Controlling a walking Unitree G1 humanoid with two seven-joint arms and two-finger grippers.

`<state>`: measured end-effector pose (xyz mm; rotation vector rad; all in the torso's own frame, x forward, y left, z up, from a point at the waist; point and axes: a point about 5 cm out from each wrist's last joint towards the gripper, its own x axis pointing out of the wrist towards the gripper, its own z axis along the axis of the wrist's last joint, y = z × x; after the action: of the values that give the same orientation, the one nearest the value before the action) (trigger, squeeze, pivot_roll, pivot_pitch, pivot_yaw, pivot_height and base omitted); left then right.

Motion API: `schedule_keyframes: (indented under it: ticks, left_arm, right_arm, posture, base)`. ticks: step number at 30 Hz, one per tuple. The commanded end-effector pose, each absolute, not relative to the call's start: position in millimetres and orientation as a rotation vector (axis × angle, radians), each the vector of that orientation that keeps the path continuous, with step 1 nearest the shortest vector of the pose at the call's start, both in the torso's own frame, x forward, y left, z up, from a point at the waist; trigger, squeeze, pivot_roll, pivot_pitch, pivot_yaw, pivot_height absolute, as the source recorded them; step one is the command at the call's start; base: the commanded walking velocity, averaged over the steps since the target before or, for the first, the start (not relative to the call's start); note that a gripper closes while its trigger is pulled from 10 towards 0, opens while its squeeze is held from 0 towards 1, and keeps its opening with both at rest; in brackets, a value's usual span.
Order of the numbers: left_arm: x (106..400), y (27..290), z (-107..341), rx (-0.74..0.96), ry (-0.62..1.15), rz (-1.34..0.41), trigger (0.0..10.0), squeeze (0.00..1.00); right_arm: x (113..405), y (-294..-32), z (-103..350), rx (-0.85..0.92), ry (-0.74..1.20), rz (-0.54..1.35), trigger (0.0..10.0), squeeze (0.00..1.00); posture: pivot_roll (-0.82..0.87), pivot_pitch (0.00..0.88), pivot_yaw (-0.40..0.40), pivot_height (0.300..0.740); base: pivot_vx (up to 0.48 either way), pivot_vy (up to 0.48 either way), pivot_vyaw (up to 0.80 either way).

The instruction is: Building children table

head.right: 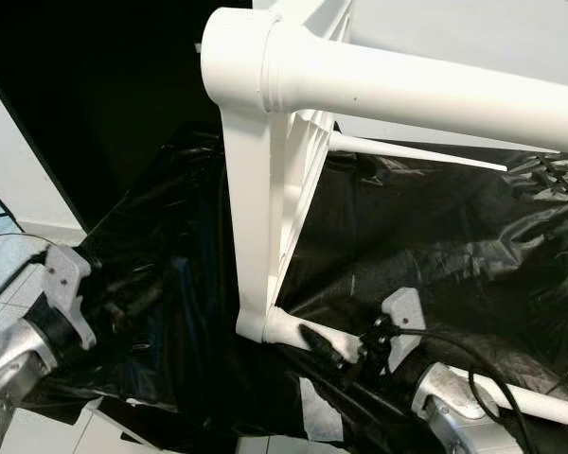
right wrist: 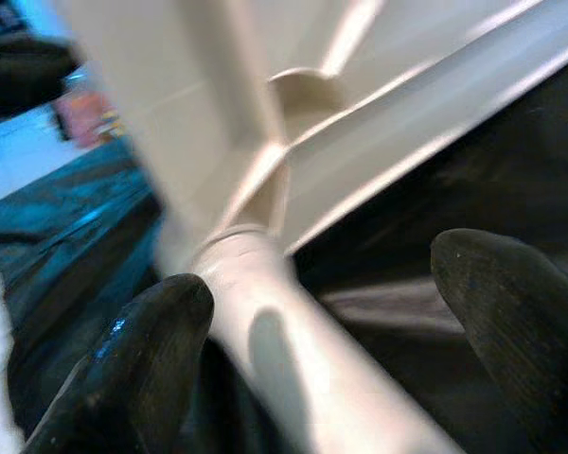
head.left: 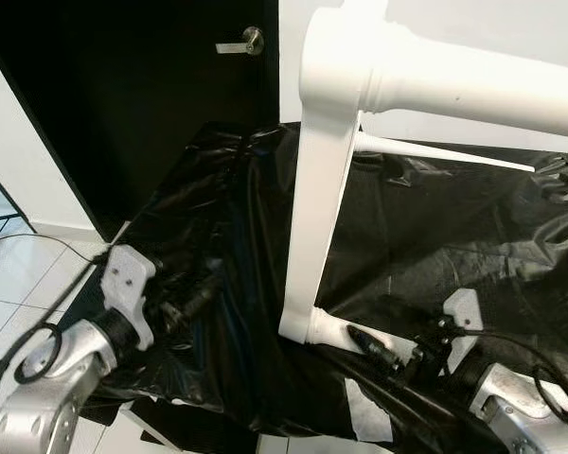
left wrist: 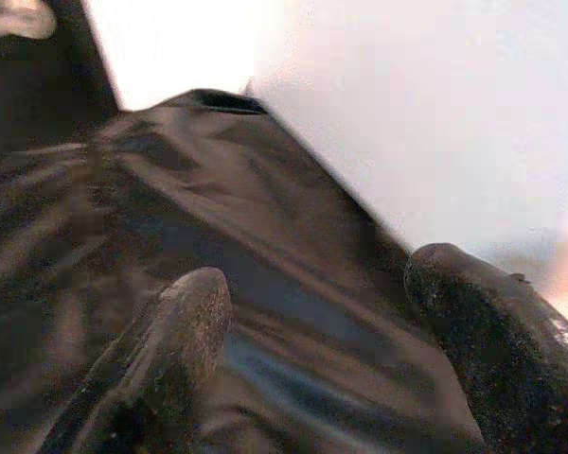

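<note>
Right wrist view showed the right gripper (right wrist: 312,322) with its fingers spread wide around a white table leg (right wrist: 293,378), neither finger (right wrist: 137,359) touching it. That lower leg joined the white table top (head.left: 317,203), which stood on edge on the black plastic sheet (head.left: 454,227). An upper leg (head.left: 454,90) jutted overhead. Nearby, the left gripper (left wrist: 312,350) hovered wide apart above the sheet, holding nothing.

1. Your left arm (head.left: 52,374) is a silver metal cylinder with a black cable looped beside it.
2. Its wrist carries a pale grey bracket (head.left: 131,288).
3. Your right arm (head.right: 450,402) matches, with black cables.
4. The fingers (right wrist: 511,322) are rounded, matte black.
</note>
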<state>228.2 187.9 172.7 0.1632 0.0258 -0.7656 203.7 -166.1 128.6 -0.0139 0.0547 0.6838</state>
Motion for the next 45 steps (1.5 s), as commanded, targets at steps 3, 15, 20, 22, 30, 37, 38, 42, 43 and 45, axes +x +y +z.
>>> schedule_keyframes:
  ticks: [3,15,20,22,30,37,38,42,43,45]
  left_arm:
    - [215.0,166.8,171.2,0.117,0.026,-0.806,10.0,0.0]
    - [208.8,130.2,182.8,-0.051,-0.032,-0.808,10.0,1.0]
    - [205.8,118.1,189.3,-0.096,-0.046,-0.829,10.0,0.88]
    - [201.1,112.1,193.0,-0.123,-0.046,-0.865,10.0,0.0]
    - [186.9,108.1,191.0,-0.102,0.017,-0.95,10.0,0.0]
    - [187.2,133.0,180.3,0.036,0.124,-0.943,10.0,0.0]
    - [188.8,137.3,180.5,0.058,0.129,-0.938,10.0,0.0]
    - [189.6,144.8,181.1,0.092,0.152,-0.938,10.0,0.0]
    - [191.0,150.0,181.8,0.115,0.168,-0.934,10.0,0.0]
    - [192.3,157.2,184.0,0.161,0.18,-0.936,10.0,0.0]
  right_arm:
    - [213.8,-181.6,130.7,-0.036,0.031,0.568,10.0,0.0]
    - [225.9,-194.3,132.5,-0.053,0.011,0.455,10.0,0.0]
    - [230.4,-193.5,132.9,-0.055,0.006,0.444,10.0,0.0]
    - [232.7,-193.1,132.5,-0.061,0.006,0.442,10.0,0.0]
    - [238.6,-177.2,129.9,-0.052,0.028,0.516,10.0,0.0]
    - [239.4,-147.7,133.6,-0.029,0.031,0.735,10.0,0.0]
    - [240.8,-145.5,134.2,-0.023,0.033,0.755,10.0,0.0]
    - [244.5,-142.2,133.4,-0.033,0.035,0.777,10.0,0.0]
    - [247.3,-140.6,132.1,-0.037,0.043,0.79,10.0,0.0]
    - [250.8,-139.7,130.8,-0.046,0.058,0.805,10.0,0.0]
  posture:
    - [0.05,0.0,-0.023,0.74]
    - [0.04,0.0,-0.027,0.74]
    - [0.04,0.0,-0.027,0.74]
    - [0.04,0.0,-0.027,0.74]
    - [0.05,0.005,-0.033,0.74]
    - [0.06,0.007,-0.042,0.74]
    - [0.06,0.007,-0.042,0.74]
    - [0.07,0.01,-0.044,0.74]
    - [0.07,0.018,-0.045,0.74]
    - [0.08,0.031,-0.052,0.74]
  base:
    - [0.0,0.0,0.0]
    - [0.0,0.0,0.0]
    - [0.0,0.0,0.0]
    - [0.0,0.0,0.0]
    - [0.0,0.0,0.0]
    - [0.0,0.0,0.0]
    - [0.0,0.0,0.0]
    - [0.0,0.0,0.0]
    - [0.0,0.0,0.0]
    - [0.0,0.0,0.0]
